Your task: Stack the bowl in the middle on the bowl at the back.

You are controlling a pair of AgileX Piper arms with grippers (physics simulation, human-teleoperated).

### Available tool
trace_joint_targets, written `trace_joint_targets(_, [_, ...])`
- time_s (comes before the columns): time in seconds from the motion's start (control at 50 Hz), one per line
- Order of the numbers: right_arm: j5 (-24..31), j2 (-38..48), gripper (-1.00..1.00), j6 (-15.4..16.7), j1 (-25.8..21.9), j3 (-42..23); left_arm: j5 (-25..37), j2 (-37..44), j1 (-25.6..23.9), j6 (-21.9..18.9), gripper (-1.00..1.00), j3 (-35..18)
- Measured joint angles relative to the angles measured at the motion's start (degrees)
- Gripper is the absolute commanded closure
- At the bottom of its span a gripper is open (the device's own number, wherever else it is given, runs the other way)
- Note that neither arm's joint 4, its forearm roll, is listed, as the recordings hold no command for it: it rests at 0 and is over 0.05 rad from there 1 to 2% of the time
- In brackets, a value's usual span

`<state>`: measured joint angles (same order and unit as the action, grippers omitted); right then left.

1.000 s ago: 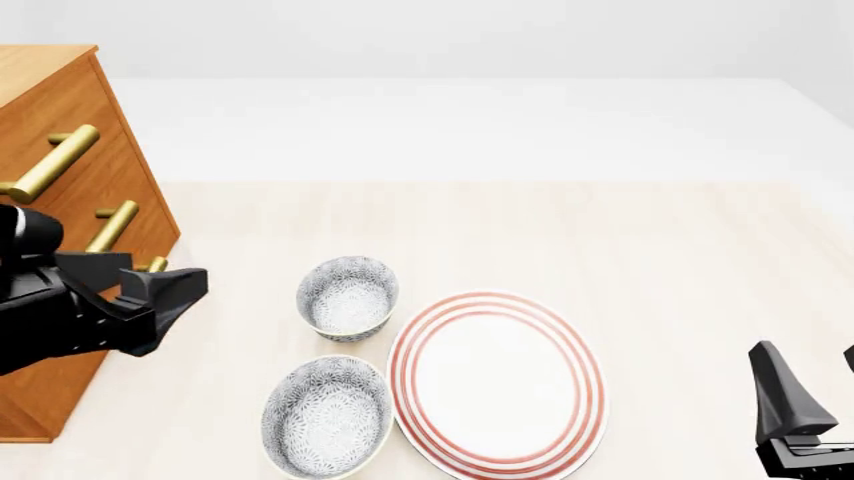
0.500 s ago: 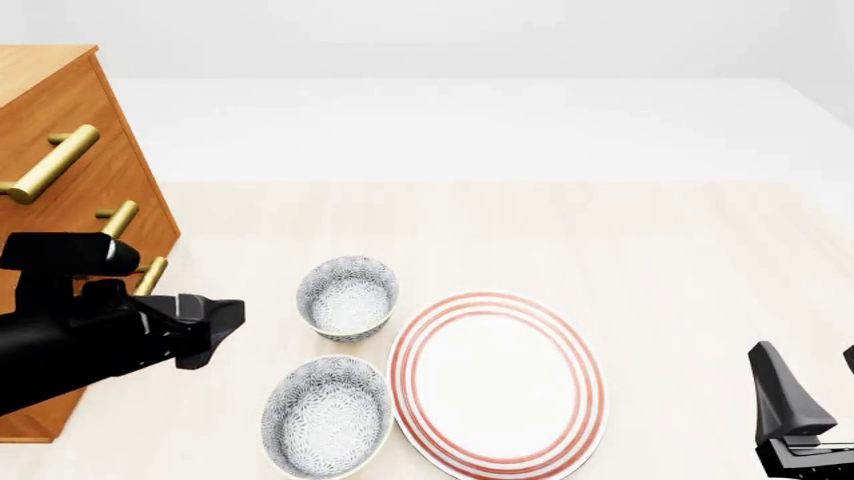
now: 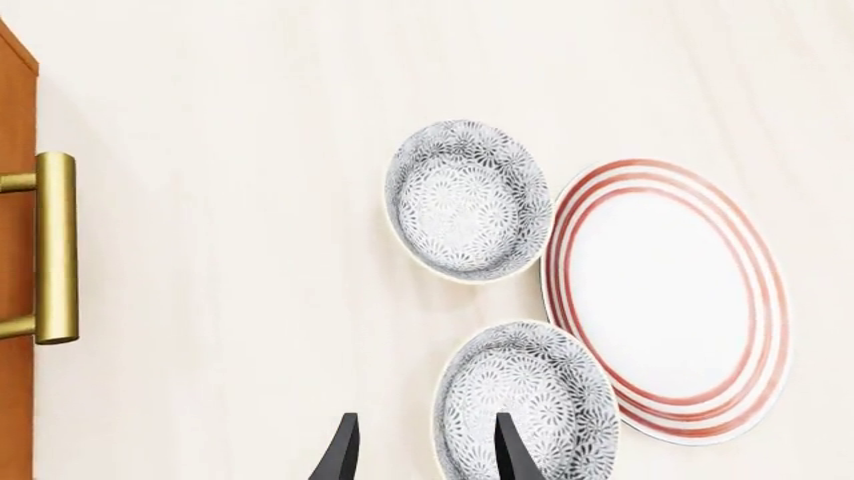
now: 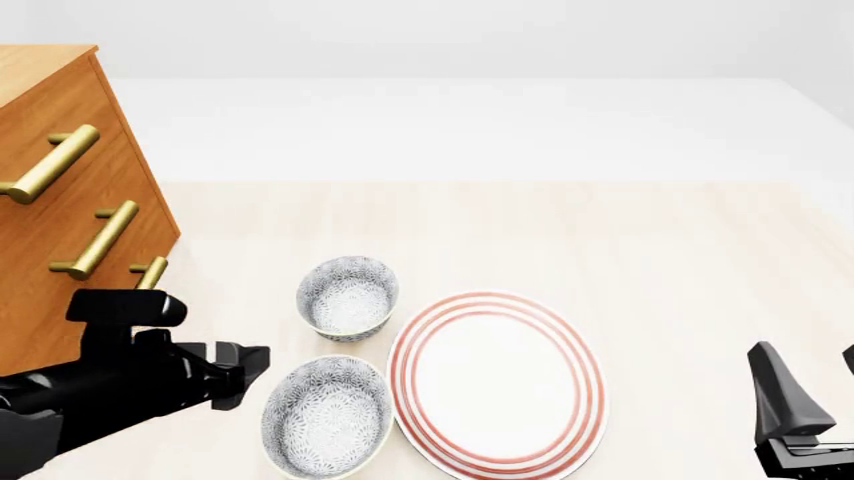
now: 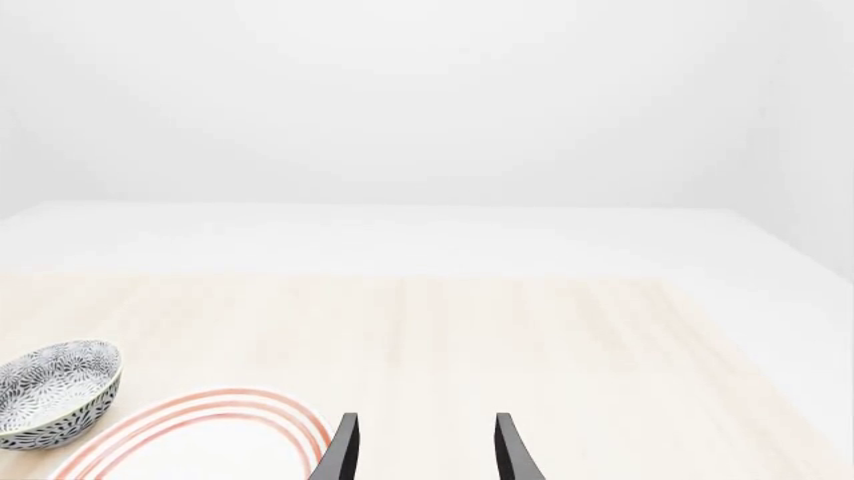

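Sitting upright, mouth upward: middle bowl (image 4: 327,417).

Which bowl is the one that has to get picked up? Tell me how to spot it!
Find the big white plate with red rings on the pale wooden table. Two speckled grey-and-white bowls sit on its left side. The one to lift is the bowl in the middle, nearest the camera and beside the left gripper; it looks wider than the bowl at the back.

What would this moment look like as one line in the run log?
left gripper: open, beside near bowl | right gripper: open, idle | back bowl: unstacked | plate: untouched
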<state>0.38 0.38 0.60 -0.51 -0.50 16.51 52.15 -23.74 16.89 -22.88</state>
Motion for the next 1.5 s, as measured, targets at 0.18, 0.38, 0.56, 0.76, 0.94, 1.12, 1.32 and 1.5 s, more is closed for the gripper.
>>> trace_joint_targets(0.18, [-0.1, 0.2, -1.0, 0.0, 0.0, 0.0, -4.5, 3.3, -0.7, 0.2, -1.0, 2.2])
trace_joint_targets(0.38, [-0.3, 0.3, -1.0, 0.0, 0.0, 0.0, -10.7, 8.4, -1.9, 0.6, -1.0, 4.6])
trace_joint_targets(0.56, [-0.2, 0.2, -1.0, 0.1, 0.0, 0.0, -16.0, 13.1, -3.2, 0.9, -1.0, 6.4])
trace_joint_targets(0.76, [-0.1, 0.1, -1.0, 0.2, 0.0, 0.0, -21.3, 18.3, -4.5, 1.2, -1.0, 8.0])
trace_joint_targets(0.94, [0.1, -0.1, -1.0, 0.4, -0.1, -0.1, -25.3, 22.0, -5.4, 1.4, -1.0, 9.6])
trace_joint_targets(1.12, [0.1, -0.2, -1.0, 0.5, -0.2, -0.1, -27.8, 23.8, -5.6, 1.7, 1.0, 10.9])
trace_joint_targets(1.32, [0.1, -0.2, -1.0, 0.6, -0.2, -0.1, -27.4, 22.6, -5.2, 2.0, 1.0, 11.2])
trace_joint_targets(1.5, [0.1, -0.2, -1.0, 0.7, -0.2, -0.1, -23.9, 18.4, -4.0, 1.5, 1.0, 11.5])
